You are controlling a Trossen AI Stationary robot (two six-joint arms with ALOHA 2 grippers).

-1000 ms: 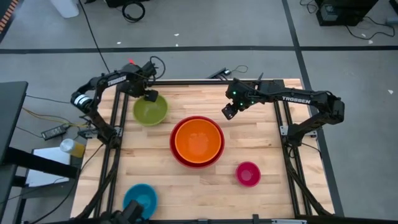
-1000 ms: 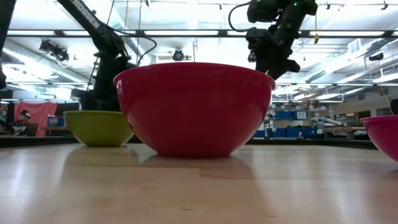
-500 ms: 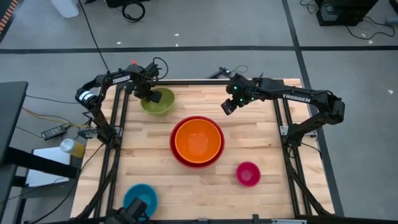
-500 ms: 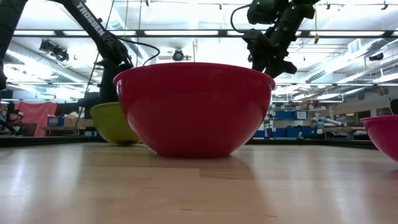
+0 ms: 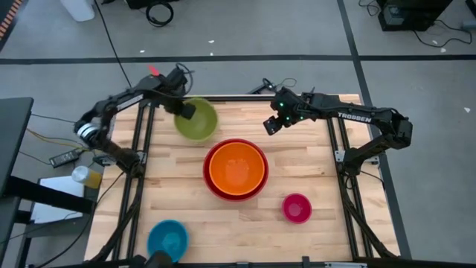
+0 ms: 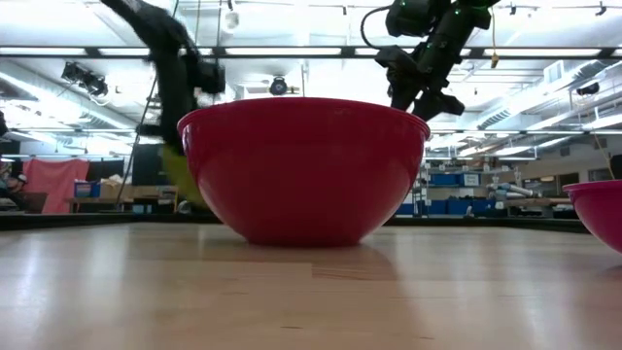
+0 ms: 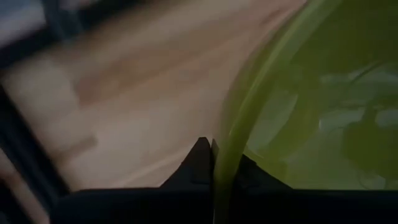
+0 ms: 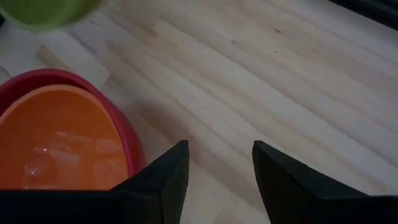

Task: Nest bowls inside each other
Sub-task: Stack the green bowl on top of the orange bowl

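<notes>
The lime green bowl (image 5: 199, 123) hangs tilted over the table's far left, with my left gripper (image 5: 186, 112) shut on its rim. In the low view the green bowl (image 6: 176, 173) shows only partly behind the red bowl (image 6: 303, 170). The orange bowl (image 5: 236, 167) sits nested in the red bowl (image 5: 213, 190) at mid table. The pink bowl (image 5: 297, 208) stands near right, the blue bowl (image 5: 168, 240) at the near left edge. My right gripper (image 5: 272, 125) hovers open, far right of the red bowl. My left gripper pinches the green bowl's rim (image 7: 231, 140) on its far-left side, one finger inside the bowl and one outside. The fingers come from above, pointing steeply down. The bowl hangs tilted below them, off the table.
Bare wood lies between the red bowl and the table's far edge, under my right gripper (image 8: 217, 168). A metal frame runs along the table's left and right sides.
My left gripper has shut on the green bowl's rim, then risen and gone toward the table's right, nearer the red bowl. The green bowl has tipped and come up off the table with it. My right gripper has stayed in place, open.
</notes>
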